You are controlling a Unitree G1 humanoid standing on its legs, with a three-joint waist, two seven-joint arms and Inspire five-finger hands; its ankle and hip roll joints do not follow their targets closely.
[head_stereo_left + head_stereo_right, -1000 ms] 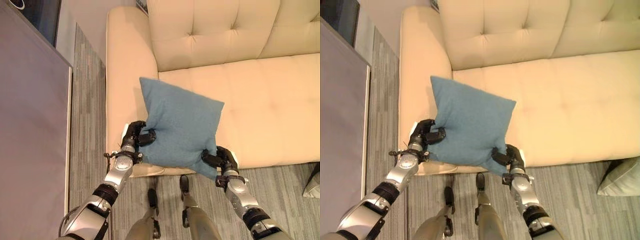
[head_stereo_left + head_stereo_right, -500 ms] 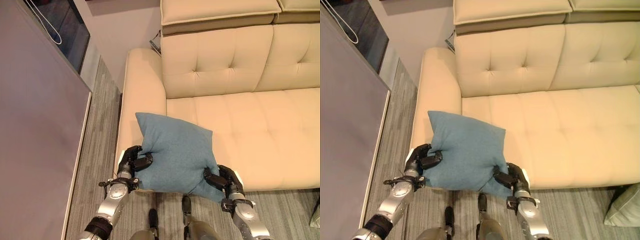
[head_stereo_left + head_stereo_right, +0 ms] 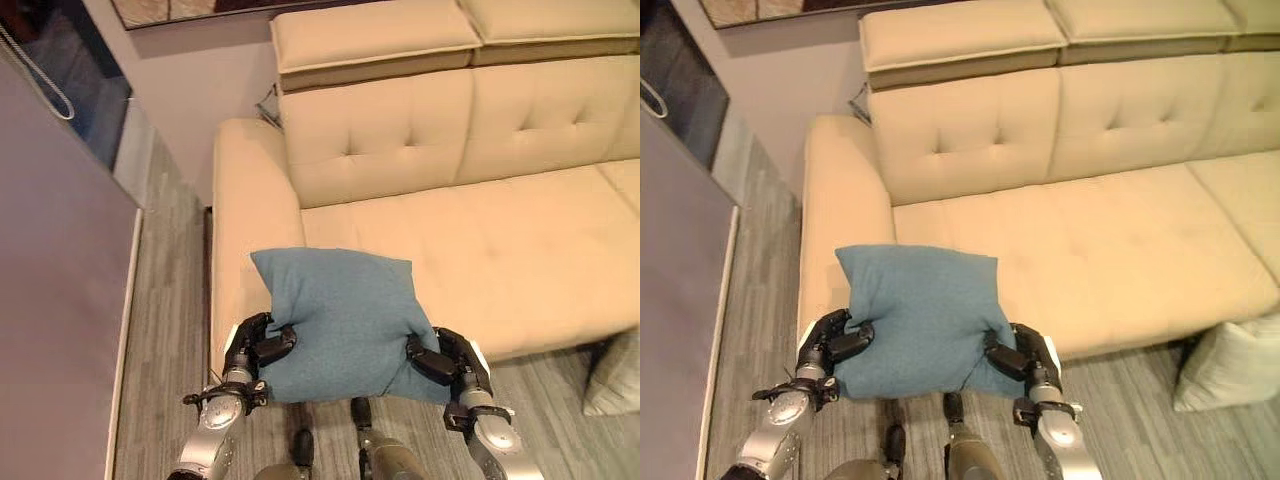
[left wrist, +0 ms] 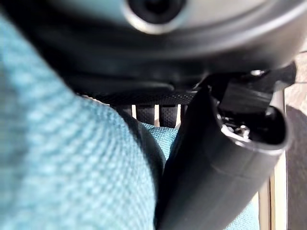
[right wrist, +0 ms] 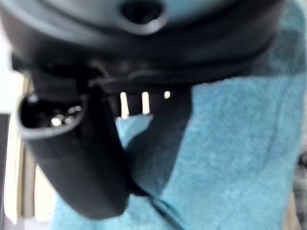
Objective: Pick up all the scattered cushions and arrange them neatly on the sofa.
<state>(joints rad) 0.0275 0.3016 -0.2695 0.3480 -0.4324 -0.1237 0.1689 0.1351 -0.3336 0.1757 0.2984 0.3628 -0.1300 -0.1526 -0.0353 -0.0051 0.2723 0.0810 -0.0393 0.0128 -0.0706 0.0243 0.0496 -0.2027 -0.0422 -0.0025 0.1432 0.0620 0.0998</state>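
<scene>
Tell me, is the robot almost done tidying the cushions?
Not yet. No cushion lies on the sofa. In hand: the blue cushion, gripped by the left hand and right hand above the sofa's front edge. On the right: a pale cushion sits on the floor beside the sofa.

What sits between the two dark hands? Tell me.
The blue fabric cushion, with the left hand and right hand curled into its two lower corners, as the left eye view shows.

I see the square blue cushion in coarse, matt woven cloth — the cream tufted sofa looks smooth, leather-like, faintly sheened.
</scene>
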